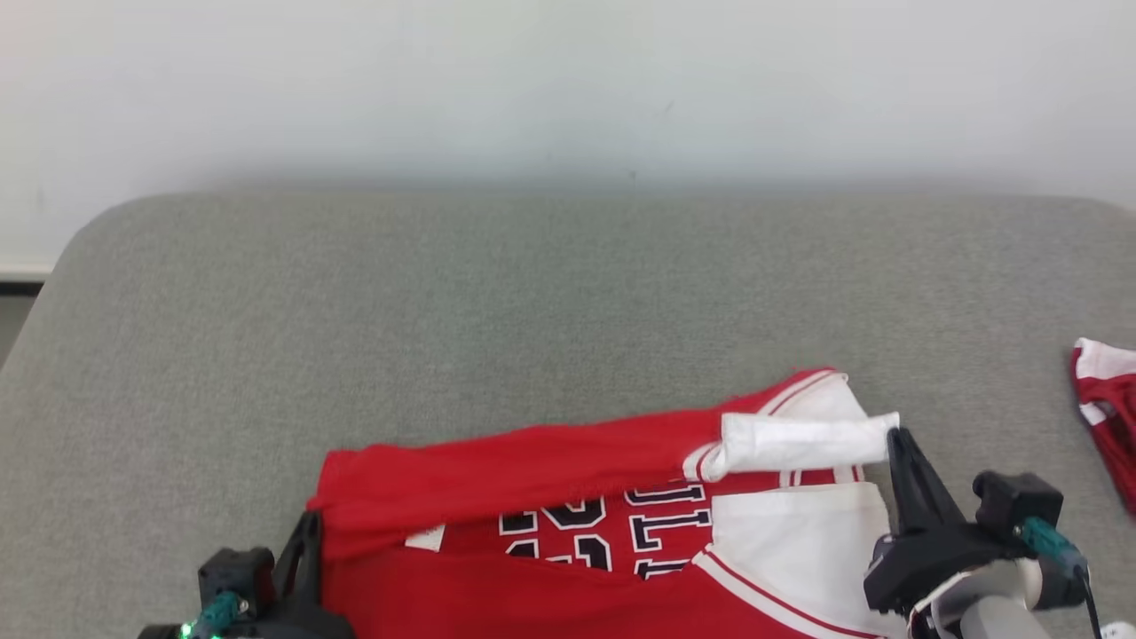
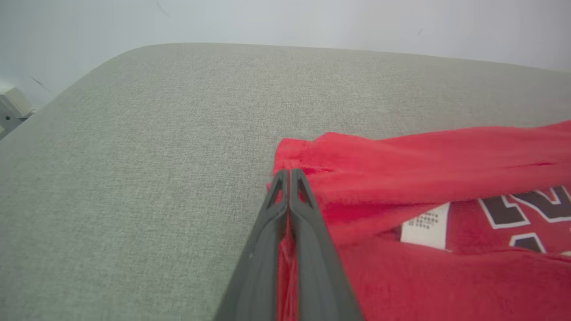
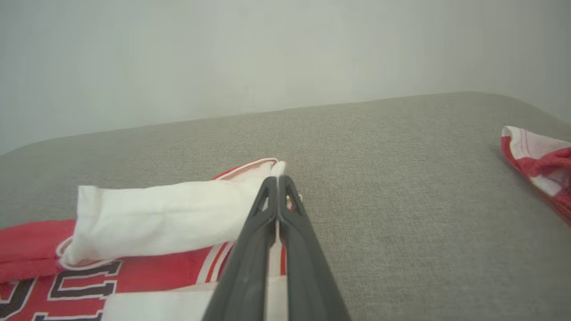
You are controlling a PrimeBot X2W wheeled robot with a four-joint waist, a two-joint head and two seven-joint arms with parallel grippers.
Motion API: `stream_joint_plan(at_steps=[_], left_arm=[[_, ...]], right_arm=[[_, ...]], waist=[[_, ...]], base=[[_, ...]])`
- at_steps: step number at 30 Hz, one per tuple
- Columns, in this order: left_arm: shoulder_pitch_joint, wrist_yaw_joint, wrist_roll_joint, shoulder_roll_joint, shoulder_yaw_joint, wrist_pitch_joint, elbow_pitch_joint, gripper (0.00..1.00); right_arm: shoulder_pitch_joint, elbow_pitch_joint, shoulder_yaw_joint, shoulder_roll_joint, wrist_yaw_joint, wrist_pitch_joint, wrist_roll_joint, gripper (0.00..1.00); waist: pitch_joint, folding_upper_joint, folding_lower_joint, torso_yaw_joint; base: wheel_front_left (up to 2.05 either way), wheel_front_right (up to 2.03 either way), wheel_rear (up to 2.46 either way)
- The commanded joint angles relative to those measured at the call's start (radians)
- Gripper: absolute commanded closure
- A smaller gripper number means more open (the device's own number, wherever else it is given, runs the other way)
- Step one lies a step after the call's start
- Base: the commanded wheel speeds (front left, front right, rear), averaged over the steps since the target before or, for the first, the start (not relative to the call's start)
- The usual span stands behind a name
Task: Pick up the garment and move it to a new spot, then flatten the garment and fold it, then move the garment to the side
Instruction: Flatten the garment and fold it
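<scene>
Left end effector [image 1: 311, 520] pinches garment [image 1: 532, 463] left edge | right end effector [image 1: 895, 437] pinches right edge

Grey fabric-covered surface [image 1: 532, 284], red-and-white garment [image 1: 532, 470] on its near side, second red-white cloth [image 1: 1105, 395], perhaps another garment, far right.

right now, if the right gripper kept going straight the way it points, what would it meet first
The right gripper, shut on the garment at its white sleeve, has bare grey cushion ahead; it would probably meet that first, then the wall. Its tilt is hard to judge.
</scene>
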Motion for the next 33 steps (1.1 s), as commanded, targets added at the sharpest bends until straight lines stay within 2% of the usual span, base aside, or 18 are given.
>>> stream_joint_plan(at_steps=[1,10,11,12,13,14,15,21,27,33], left_arm=[[0.018,-0.001,0.005,-0.002,0.003,-0.003,0.000,1.00],[0.082,0.002,0.016,-0.014,0.036,-0.003,-0.010,0.98],[0.087,0.006,0.019,-0.014,0.039,-0.003,-0.009,0.74],[0.091,0.007,0.023,-0.015,0.042,-0.003,-0.008,0.00],[0.094,0.010,0.025,-0.016,0.047,-0.003,-0.009,0.00],[0.099,0.017,0.027,-0.017,0.054,-0.003,-0.015,0.00],[0.107,0.024,0.030,-0.017,0.061,-0.003,-0.024,0.00],[0.186,0.069,0.045,-0.027,0.099,-0.003,-0.125,0.00],[0.268,0.078,0.065,-0.037,0.123,-0.003,-0.217,0.00],[0.319,0.082,0.081,-0.043,0.117,-0.003,-0.266,0.00]], right_arm=[[0.014,-0.003,-0.003,0.008,-0.003,-0.004,0.006,1.00],[0.078,0.025,0.002,0.030,-0.003,-0.004,0.003,1.00],[0.079,0.036,0.005,0.029,-0.003,-0.004,0.007,1.00],[0.079,0.046,0.010,0.027,-0.003,-0.004,0.008,0.88],[0.077,0.050,0.012,0.027,-0.003,-0.004,0.010,0.59],[0.074,0.054,0.012,0.026,-0.003,-0.004,0.014,0.42],[0.075,0.057,0.017,0.026,-0.003,-0.004,0.018,0.00],[0.112,-0.016,-0.012,0.027,-0.003,-0.004,0.027,0.00],[0.152,-0.057,-0.034,0.043,-0.003,-0.004,0.008,0.00],[0.168,-0.019,-0.027,0.056,-0.003,-0.004,-0.002,0.00]], waist=[[-0.033,0.0001,0.0003,-0.028],[-0.057,0.0001,0.0003,-0.040],[-0.057,0.0001,0.0003,-0.040],[-0.058,0.0001,0.0003,-0.039],[-0.057,0.0001,0.0003,-0.039],[-0.057,0.0001,0.0003,-0.039],[-0.058,0.0001,0.0003,-0.039],[-0.075,0.0001,0.0003,-0.038],[-0.095,0.0001,0.0003,-0.037],[-0.111,0.0001,0.0003,-0.025]], base=[[0.00,0.00,0.00],[0.00,0.00,0.00],[0.00,0.00,0.00],[0.00,0.00,0.00],[0.00,0.00,0.00],[0.00,0.00,0.00],[0.00,0.00,0.00],[0.00,0.00,0.00],[0.00,0.00,0.00],[0.00,0.00,0.00]])
